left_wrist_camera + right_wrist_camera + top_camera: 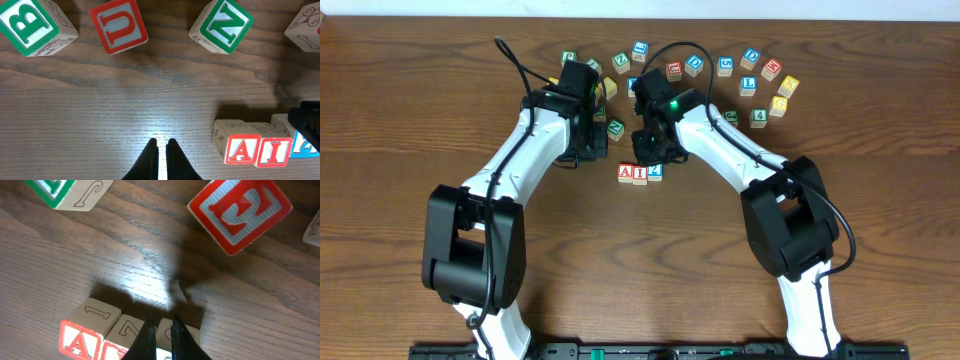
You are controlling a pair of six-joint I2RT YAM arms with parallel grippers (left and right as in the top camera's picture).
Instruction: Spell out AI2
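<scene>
Wooden and light-faced, the three small cubes that matter stand in a tight row at the middle of the dark wooden bench. The red-printed "A" cube touches the red-printed "I" cube, which touches the blue-printed "2" cube on the right arm's side. The word looks spelled, though the blue figure is partly covered in the close views.

The right tool is closed and pinches nothing, its black tips poised at the top face of the "2" cube. The left tool is also closed and empty, over bare grain near the "A" end of the row.

I judge each cube light, stiff and hard, with flat painted faces and slightly softened edges. The smooth paint may slip, so the surest hold is on two opposite side faces, taken low and square. With the cubes packed this close, only the row's end faces, fronts and backs are free, and a nudge could shift all three.

Spare cubes, among them a red-bordered "U" cube and a green-bordered "N" cube, lie scattered toward the far edge.
</scene>
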